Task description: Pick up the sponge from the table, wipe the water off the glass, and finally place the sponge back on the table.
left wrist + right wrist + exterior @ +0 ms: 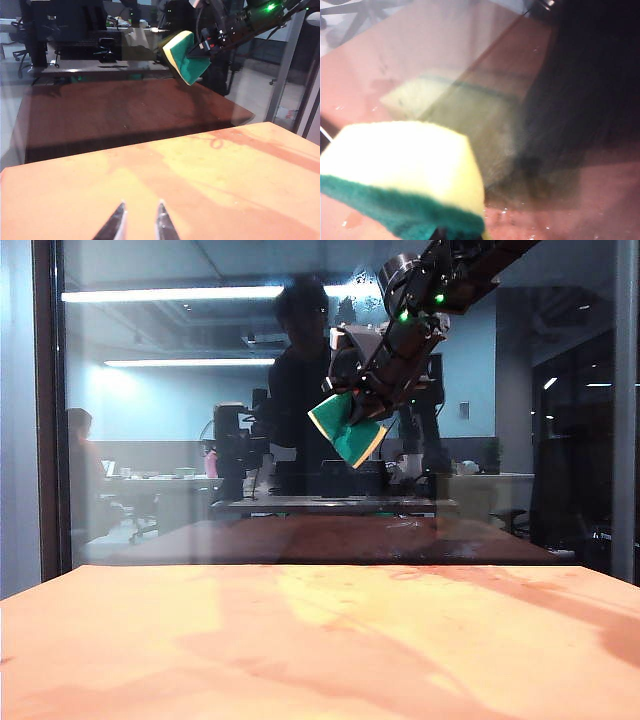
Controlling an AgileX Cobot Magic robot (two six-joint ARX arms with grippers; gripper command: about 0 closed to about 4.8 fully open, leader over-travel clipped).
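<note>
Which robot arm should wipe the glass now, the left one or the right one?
The right one, probably. The right gripper is shut on the sponge, held up high in front of the glass. The left gripper is well above the table, holding nothing, far from the glass.

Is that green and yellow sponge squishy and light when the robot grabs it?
Probably squishy: the sponge looks like soft foam, pinched in the right claw. Likely light, since it's held high by one edge in front of the glass. Its green side looks rough, so it probably won't slip.
</note>
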